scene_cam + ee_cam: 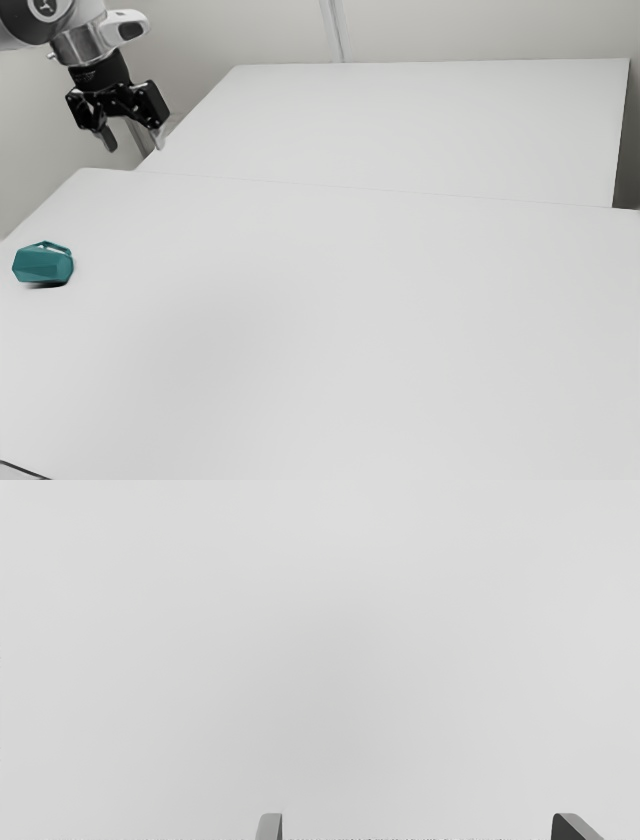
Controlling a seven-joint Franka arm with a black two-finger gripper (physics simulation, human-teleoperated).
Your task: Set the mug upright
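Teal faceted mug: lying on its side on the counter, toward the exterior view's left; not yet upright as asked.
Counter's left edge in the exterior view: near the mug; at risk of being crossed after a stray shove in that direction.
Faceted sides: apt to roll or skid under an off-centre squeeze, with one finger arriving ahead of the other.
Handle: along the mug's upper side; liable to catch a descending finger and swing the body askew, or to spoil the grip if pinched together with the wall.
Mouth and base: hard to tell apart from here; chance of ending upside down after a turn the wrong way.
Counter contact: possible jamming of the fingertips from going too low, or scraping of the mug's rim from turning without enough lift.
Letting go: likely to topple the mug again if done while tilted, or too high above the counter.
Black gripper: raised, toward the exterior view's upper left.
Jaws: wide apart, clamped on nothing.
Mug relative to jaws: lower and well apart, outside the gap and out of contact; lower in the exterior view and farther to its left. Likely to be missed by a straight descent; calls for sideways travel too.
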